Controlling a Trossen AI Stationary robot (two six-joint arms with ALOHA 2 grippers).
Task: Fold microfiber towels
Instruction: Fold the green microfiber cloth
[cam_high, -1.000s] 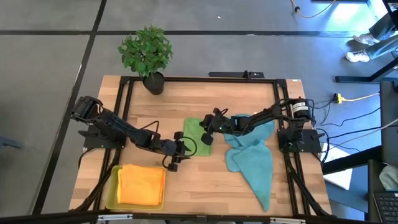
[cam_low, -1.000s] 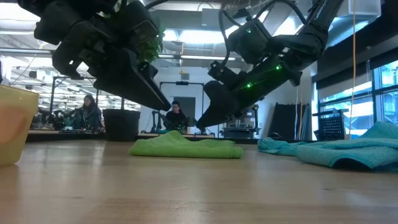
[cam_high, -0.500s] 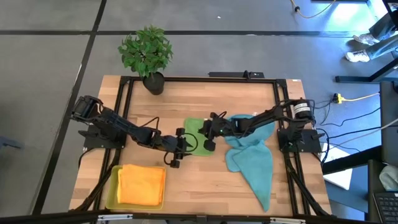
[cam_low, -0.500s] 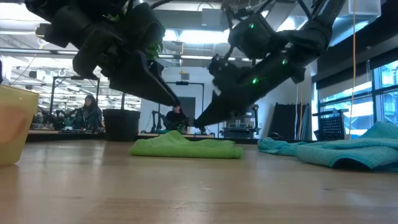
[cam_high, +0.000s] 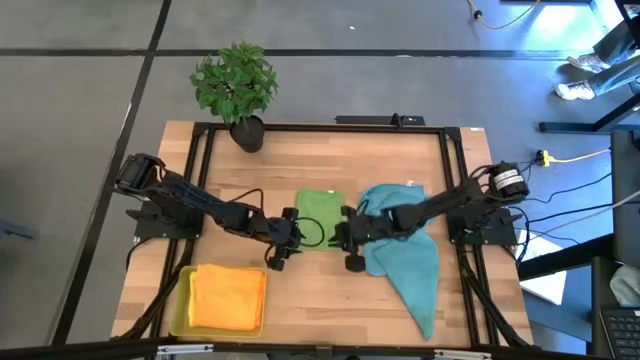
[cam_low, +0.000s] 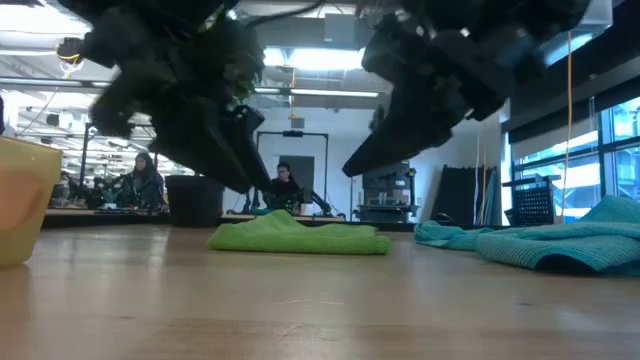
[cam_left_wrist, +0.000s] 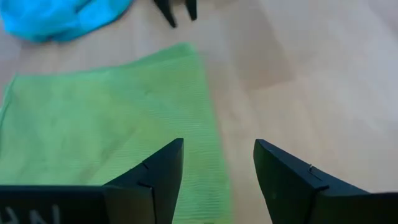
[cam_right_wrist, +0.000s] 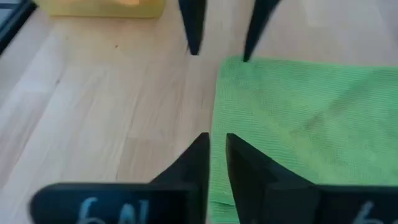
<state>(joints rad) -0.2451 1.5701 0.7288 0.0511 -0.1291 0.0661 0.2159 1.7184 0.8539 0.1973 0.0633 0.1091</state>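
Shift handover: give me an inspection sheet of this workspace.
Surface: light wooden table, bare around the cloths.
Job's things: green microfiber towel folded flat mid-table; teal-blue microfiber towels heaped on the right; orange microfiber towel folded in yellow plastic tray.
Clutter: potted green plant at the far edge.
Grippers: left gripper open, right gripper nearly closed, both empty at the green towel's near edge.
Cables: yellow cable on the floor.
Surroundings: seated people beyond the table.

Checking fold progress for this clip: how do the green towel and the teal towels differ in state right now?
The green towel lies flat as a neat folded rectangle at mid-table; the teal towels sprawl in a crumpled, unfolded heap toward the right edge. The left gripper and right gripper flank the green towel's near edge, neither gripping the teal. Both hang above the wooden table.
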